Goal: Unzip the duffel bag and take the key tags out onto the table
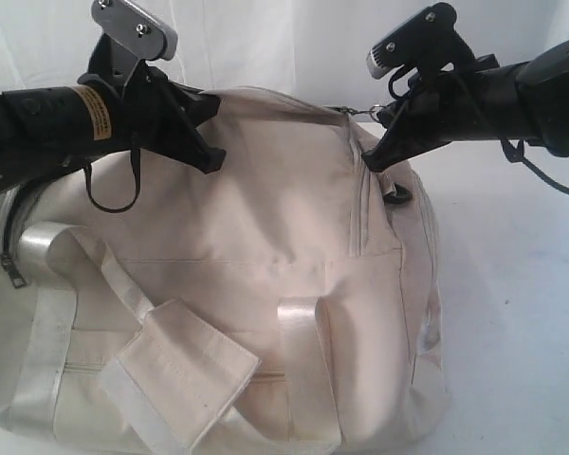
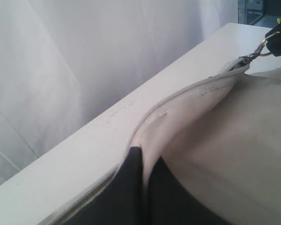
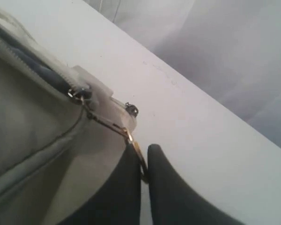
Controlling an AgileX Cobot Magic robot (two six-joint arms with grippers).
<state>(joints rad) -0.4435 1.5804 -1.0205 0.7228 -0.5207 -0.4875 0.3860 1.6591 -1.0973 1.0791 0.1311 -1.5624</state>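
The cream duffel bag (image 1: 266,246) fills most of the white table (image 1: 512,284). My left gripper (image 1: 209,156) is shut on a fold of the bag's top fabric beside the zipper (image 2: 187,91), seen close in the left wrist view (image 2: 145,157). My right gripper (image 1: 379,121) is shut on the metal zipper pull (image 3: 114,126) at the bag's right end, its jaws pinching the ring (image 3: 144,157). The slider (image 3: 78,93) sits at that end, with a dark slit along the zipper behind it. The key tags are hidden.
A white curtain (image 2: 84,56) hangs behind the table's far edge. The bag's pale handle straps and their wrap (image 1: 185,374) lie on its front. A side zipper (image 1: 9,251) is at the left end and a black ring (image 1: 396,192) at the right.
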